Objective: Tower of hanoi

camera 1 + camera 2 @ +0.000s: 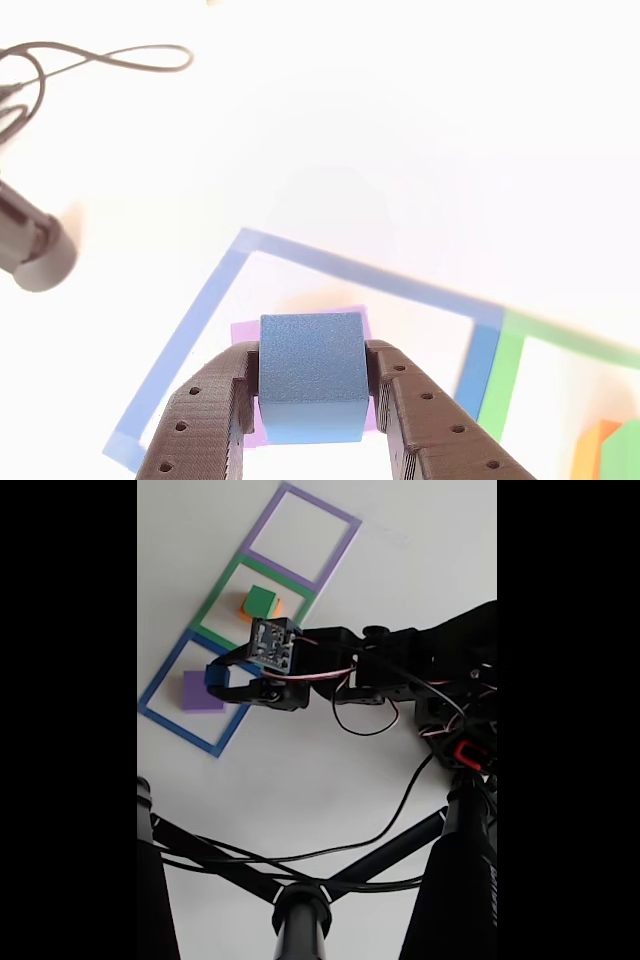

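A: What's the setting?
B: A white surface (330,770), with a row of three flat square outlines laid on it: purple outline (303,535) farthest in the fixed view, green outline (222,592) in the middle, blue outline (165,673) nearest. A black tripod (300,900) fills the lower part of that view.

A: And the arm?
B: The black arm (400,675) reaches in from the right of the fixed view, its cables looping beneath, toward the blue outline.

A: The blocks?
B: The purple slab (198,692) lies flat inside the blue outline. In the green outline a green block (263,601) sits on the orange block (250,609).

A: What about the claw?
B: The claw (312,385) is clenched on the blue cube (312,375), one finger against each side. In the other view the cube sits over the purple slab; I cannot tell whether they touch.
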